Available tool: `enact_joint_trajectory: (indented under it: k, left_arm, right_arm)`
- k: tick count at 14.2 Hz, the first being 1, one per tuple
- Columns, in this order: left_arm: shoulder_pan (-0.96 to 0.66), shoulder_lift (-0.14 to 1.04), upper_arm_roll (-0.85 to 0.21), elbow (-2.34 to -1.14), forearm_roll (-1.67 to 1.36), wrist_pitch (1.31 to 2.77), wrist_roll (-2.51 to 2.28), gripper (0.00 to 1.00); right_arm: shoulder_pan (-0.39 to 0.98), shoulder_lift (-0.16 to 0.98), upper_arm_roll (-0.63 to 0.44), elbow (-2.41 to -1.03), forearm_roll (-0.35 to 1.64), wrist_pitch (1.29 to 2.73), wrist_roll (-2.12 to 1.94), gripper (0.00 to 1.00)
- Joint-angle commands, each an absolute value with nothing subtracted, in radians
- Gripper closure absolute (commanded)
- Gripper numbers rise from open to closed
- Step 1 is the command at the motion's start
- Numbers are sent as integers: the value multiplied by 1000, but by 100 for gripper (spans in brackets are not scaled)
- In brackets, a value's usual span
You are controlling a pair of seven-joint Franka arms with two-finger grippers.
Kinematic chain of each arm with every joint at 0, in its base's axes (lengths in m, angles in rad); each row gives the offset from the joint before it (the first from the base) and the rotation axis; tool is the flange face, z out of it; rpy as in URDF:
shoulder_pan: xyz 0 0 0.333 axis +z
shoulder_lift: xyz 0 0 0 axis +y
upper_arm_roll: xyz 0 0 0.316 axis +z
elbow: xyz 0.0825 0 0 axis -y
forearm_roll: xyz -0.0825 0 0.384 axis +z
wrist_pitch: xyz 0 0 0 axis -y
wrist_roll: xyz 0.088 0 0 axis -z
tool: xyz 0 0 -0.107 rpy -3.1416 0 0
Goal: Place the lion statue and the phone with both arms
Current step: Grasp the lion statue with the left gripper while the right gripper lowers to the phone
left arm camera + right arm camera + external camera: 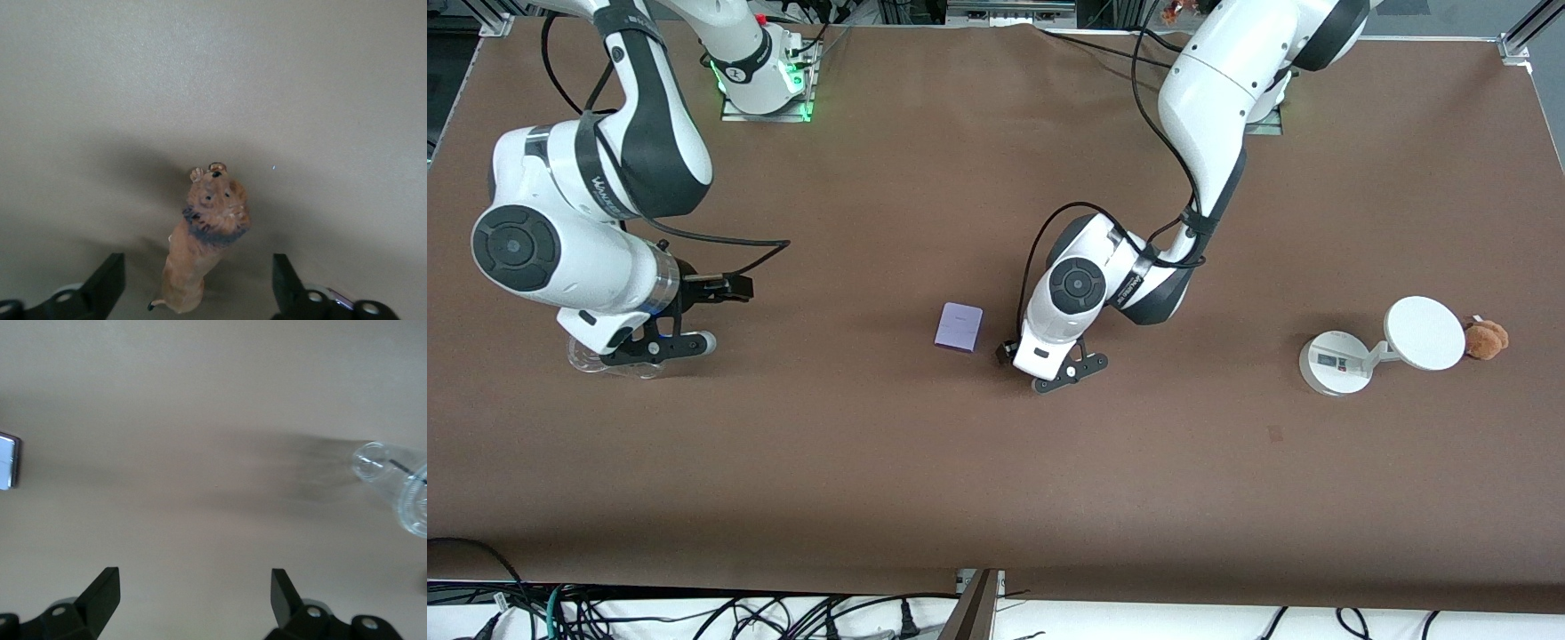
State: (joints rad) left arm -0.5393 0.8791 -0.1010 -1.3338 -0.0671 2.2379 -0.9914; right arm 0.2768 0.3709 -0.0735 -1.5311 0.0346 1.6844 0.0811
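Note:
The lion statue (205, 233) is reddish-brown with a dark mane and a dark tail tip. It stands on the table between the wide-open fingers (110, 277) of my left gripper (198, 267), and neither finger touches it. In the front view my left gripper (1047, 366) is low over the table's middle and its hand hides the lion. The pale-lavender phone (959, 327) lies flat beside that gripper, toward the right arm's end. Its edge shows in the right wrist view (8, 460). My right gripper (649, 348) is open and empty (193, 583), high near the right arm's end.
A clear plastic cup (594, 360) lies under the right hand and also shows in the right wrist view (400, 487). A white two-disc device (1369, 351) and a fluffy brown plush (1487, 338) sit toward the left arm's end. The brown table (996, 498) runs on toward the front camera.

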Motion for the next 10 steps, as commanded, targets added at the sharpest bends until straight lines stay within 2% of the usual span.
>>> enact_joint_trajectory:
  k: [1,2,3,5,10]
  left_arm:
    - [-540,894,-92,-1295,-77,2232,-951,53]
    - [-538,894,-92,-1296,-77,2229,-892,66]
    - [-538,896,-92,-1296,-78,2229,-856,73]
    - [-537,896,-92,-1296,-77,2230,-816,100]
    - [-484,858,-89,-1296,-74,2224,-746,100]
  right_arm:
    - [330,396,-77,-1514,63,1695,184,0]
    - [350,399,-77,-1514,63,1697,222,0]
    - [369,403,-75,-1514,63,1707,257,0]
    - [403,416,-77,-1517,63,1718,316,0]
    - [460,462,-75,-1523,104,1778,423,0]
